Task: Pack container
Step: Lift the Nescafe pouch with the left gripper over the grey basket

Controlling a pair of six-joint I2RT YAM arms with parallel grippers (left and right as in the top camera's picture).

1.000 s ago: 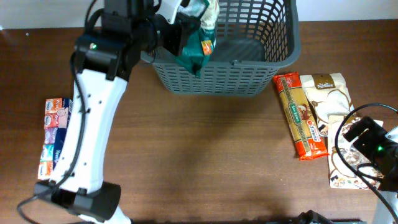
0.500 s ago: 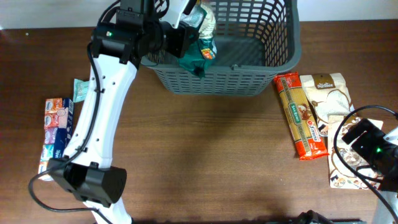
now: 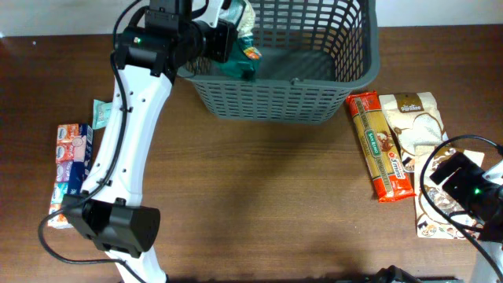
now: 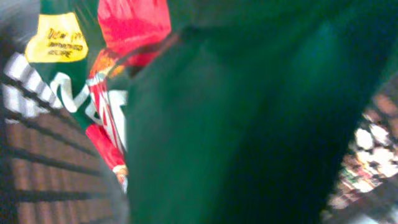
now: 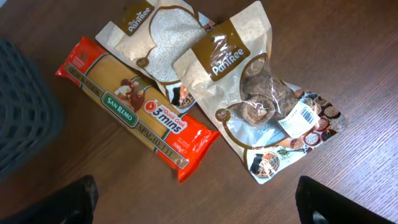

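The dark grey lattice container (image 3: 275,102) stands at the back of the table in the overhead view. My left gripper (image 3: 223,39) is over its left rim, shut on a green snack bag (image 3: 239,56) that hangs inside the container's left end. In the left wrist view the green bag (image 4: 236,118) with red and yellow print fills the frame, and the container's slotted wall (image 4: 37,143) shows at the left. My right gripper (image 5: 202,211) is open and empty above the table at the front right, also seen from overhead (image 3: 464,182).
A red spaghetti packet (image 5: 137,115), a white grain pouch (image 5: 163,37) and a brown-topped pouch (image 5: 261,99) lie right of the container. Tissue packs (image 3: 69,161) and a small green packet (image 3: 100,112) lie at the left edge.
My left arm has carried the green bag back and further into the container's left end; the bag now hangs lower inside. The right arm has not moved.
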